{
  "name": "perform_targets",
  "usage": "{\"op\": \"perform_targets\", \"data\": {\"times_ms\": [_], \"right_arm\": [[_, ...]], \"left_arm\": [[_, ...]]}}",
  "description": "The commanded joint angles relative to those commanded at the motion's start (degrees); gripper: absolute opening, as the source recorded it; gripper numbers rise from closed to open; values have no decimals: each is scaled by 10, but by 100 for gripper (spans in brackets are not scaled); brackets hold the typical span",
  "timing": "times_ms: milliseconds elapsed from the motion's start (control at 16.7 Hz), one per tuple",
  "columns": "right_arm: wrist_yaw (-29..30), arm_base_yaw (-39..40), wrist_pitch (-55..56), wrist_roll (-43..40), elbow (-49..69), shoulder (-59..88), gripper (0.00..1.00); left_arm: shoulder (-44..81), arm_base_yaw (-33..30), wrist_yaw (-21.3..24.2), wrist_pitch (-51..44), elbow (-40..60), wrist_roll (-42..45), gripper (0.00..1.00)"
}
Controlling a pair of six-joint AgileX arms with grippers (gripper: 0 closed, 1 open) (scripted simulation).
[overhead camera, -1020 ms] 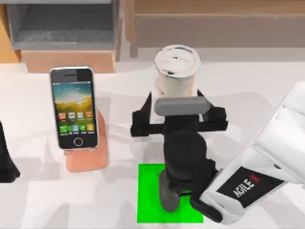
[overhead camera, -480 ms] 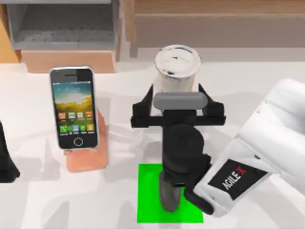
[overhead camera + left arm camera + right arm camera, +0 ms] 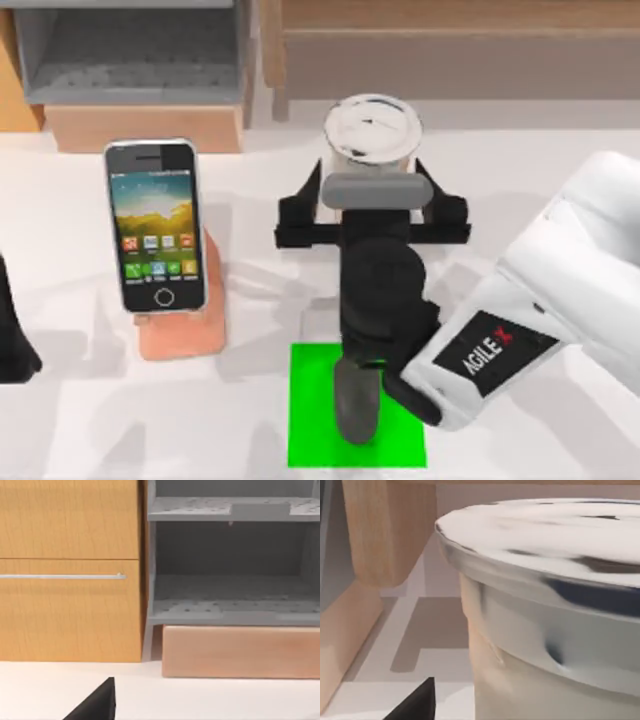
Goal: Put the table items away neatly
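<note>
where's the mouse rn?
Top view: the mouse lies on the green square near the table's front edge, partly under the right arm, right of the phone stand.

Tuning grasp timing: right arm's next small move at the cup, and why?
Probably ease forward a touch, then close. The right end effector sits open, its fingers flanking the cup, whose wall looms close in the right wrist view. Left arm is parked at the table's left edge.

Just ahead of my right gripper, black with a grey bar, the milk-tea cup shows a white lid over pale cream. Nearer me lies a bright green square; off to its left, the smartphone glows green, orange and multicoloured on a salmon-pink stand.
</note>
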Motion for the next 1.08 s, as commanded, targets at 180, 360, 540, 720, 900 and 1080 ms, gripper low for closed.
{"op": "perform_targets", "data": {"times_ms": [180, 360, 540, 720, 900, 1080], "right_arm": [[-11, -11, -10, 0, 17, 7, 100], [-11, -11, -10, 0, 17, 7, 100], [-11, -11, -10, 0, 17, 7, 77], [-11, -11, -10, 0, 17, 7, 55], [-11, -11, -10, 0, 17, 7, 32], [-11, -11, -10, 0, 17, 7, 10]], "left_arm": [[0, 0, 0, 0, 0, 0, 100], [0, 0, 0, 0, 0, 0, 100], [0, 0, 0, 0, 0, 0, 100], [0, 0, 0, 0, 0, 0, 100], [0, 0, 0, 0, 0, 0, 100], [0, 0, 0, 0, 0, 0, 100]]}}
